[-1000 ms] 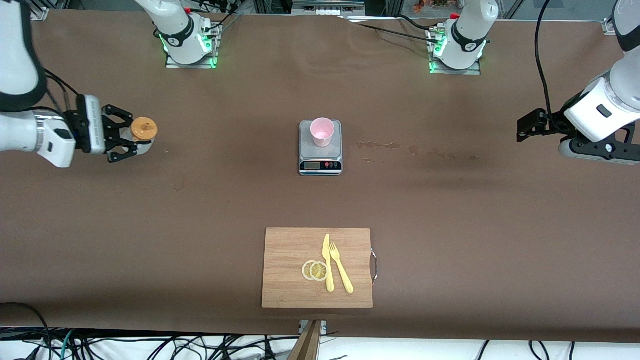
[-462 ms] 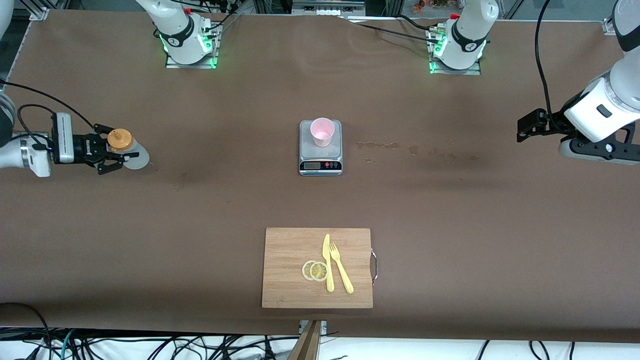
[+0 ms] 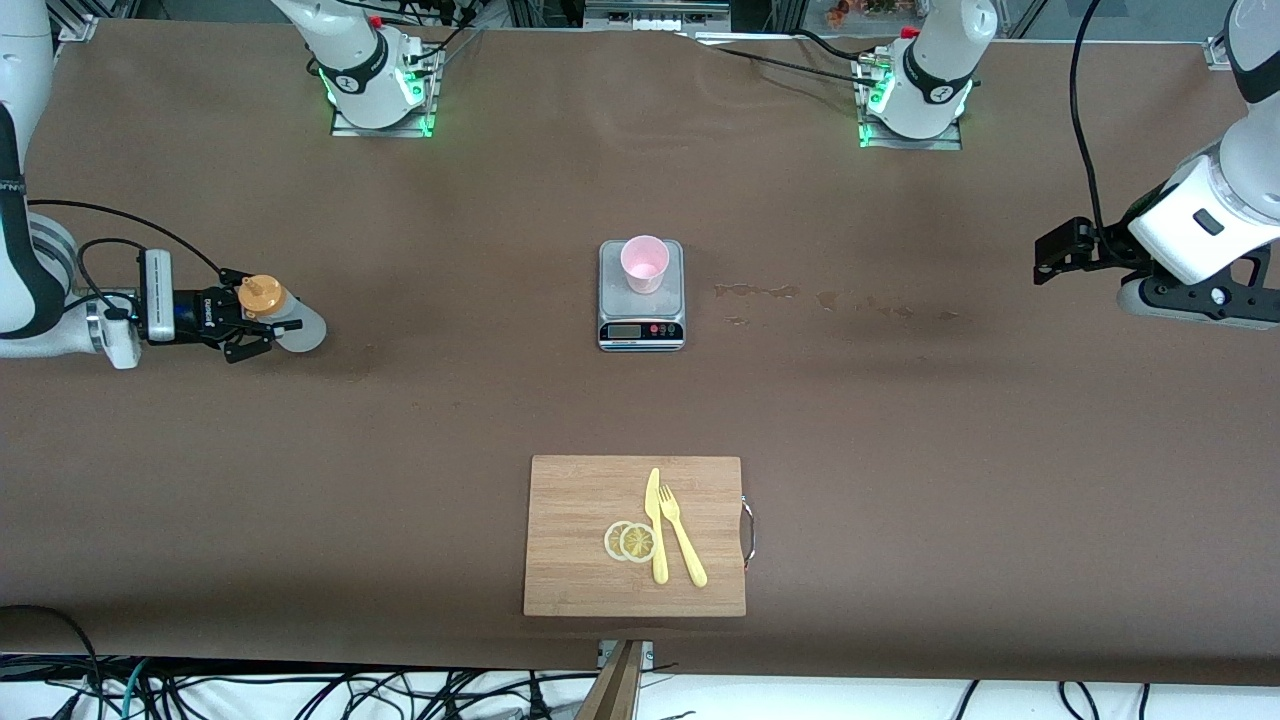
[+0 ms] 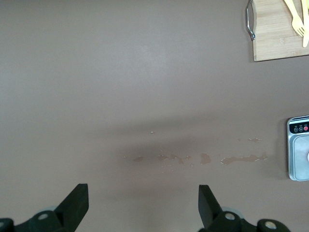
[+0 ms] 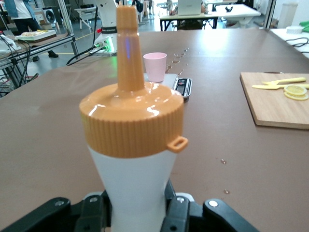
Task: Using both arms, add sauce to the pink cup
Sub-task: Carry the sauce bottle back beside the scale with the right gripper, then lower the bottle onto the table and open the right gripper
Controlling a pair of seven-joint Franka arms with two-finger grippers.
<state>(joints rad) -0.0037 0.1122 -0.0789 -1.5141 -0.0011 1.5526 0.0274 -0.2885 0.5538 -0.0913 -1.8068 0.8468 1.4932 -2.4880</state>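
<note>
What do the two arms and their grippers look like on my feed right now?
Both arms are white jointed tubes with black bands at the joints, on bases lit green. The right arm carries looping black cables and a white camera block at the wrist; the right gripper is black with linkage-style fingers. The left arm trails a long black cable; the left gripper has black wedge-shaped fingers.

A grey kitchen scale (image 3: pixel 641 296) sits mid-table on the brown table cover (image 3: pixel 420 420), its display and buttons facing the front camera. Just beside it, toward the left arm's end, a trail of wet spill marks (image 3: pixel 830 298) stains the cover. Nearer the front camera lies a bamboo cutting board (image 3: pixel 580 535) with a metal handle (image 3: pixel 748 532) on its edge. On the board rest two lemon slices (image 3: pixel 630 541), overlapping, with a yellow plastic knife (image 3: pixel 655 525) and a yellow plastic fork (image 3: pixel 682 535) beside them.
</note>
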